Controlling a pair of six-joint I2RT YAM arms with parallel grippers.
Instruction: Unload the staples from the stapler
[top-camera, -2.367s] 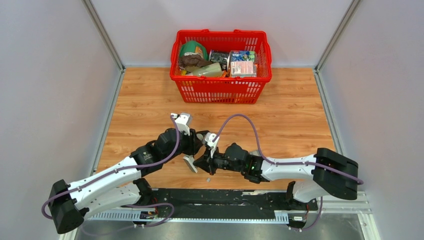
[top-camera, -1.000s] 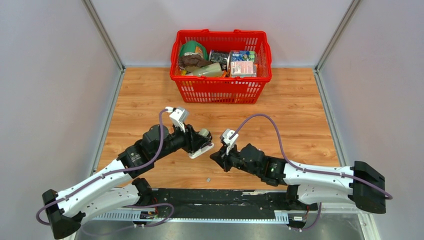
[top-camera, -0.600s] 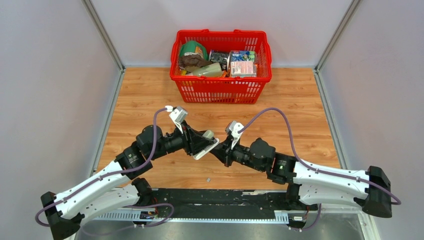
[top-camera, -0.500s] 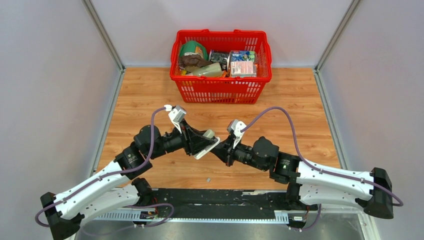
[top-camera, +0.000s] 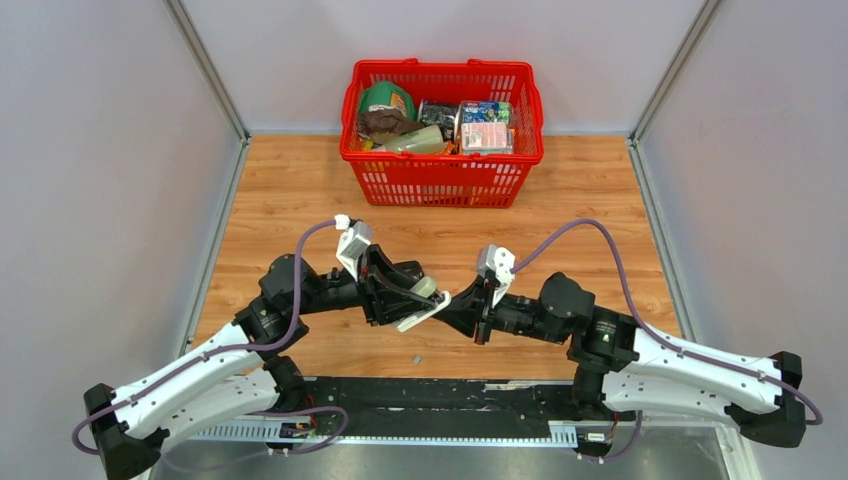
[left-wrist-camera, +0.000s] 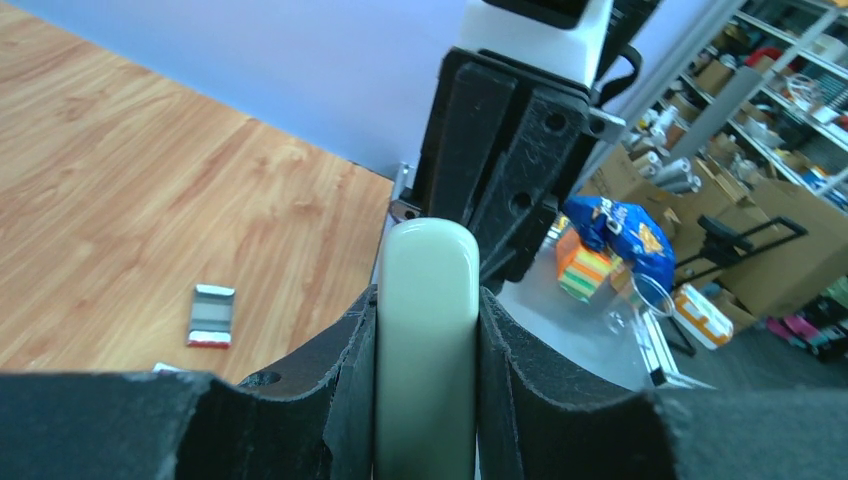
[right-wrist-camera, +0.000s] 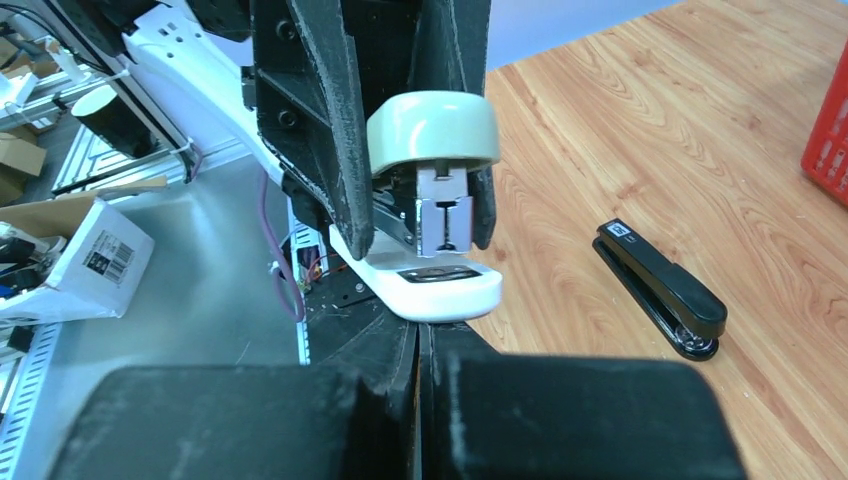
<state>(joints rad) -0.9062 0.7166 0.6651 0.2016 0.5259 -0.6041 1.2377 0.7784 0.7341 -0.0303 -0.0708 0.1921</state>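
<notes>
The right gripper (right-wrist-camera: 425, 335), pinched shut and empty, aims at the nose of the cream stapler (right-wrist-camera: 432, 130) just ahead. The left gripper (left-wrist-camera: 427, 300) clamps it mid-body above the table's (right-wrist-camera: 650, 130) near half, long axis toward the right gripper. A black stapler (right-wrist-camera: 660, 290) lies beyond.

It was a robotics lab, a test cell set in a cluttered workshop. Grey panels (top-camera: 90, 150) in aluminium framing walled in the wooden table (top-camera: 300, 200), and the left arm (top-camera: 200, 365) and right arm (top-camera: 700, 365) were bolted to a rail (top-camera: 450, 395) at the table's near edge. A red basket (top-camera: 440, 182) of groceries sat at the table's far edge. Beyond the table stood shelves (left-wrist-camera: 795, 55) and cardboard boxes (left-wrist-camera: 795, 260), loosely piled.
</notes>
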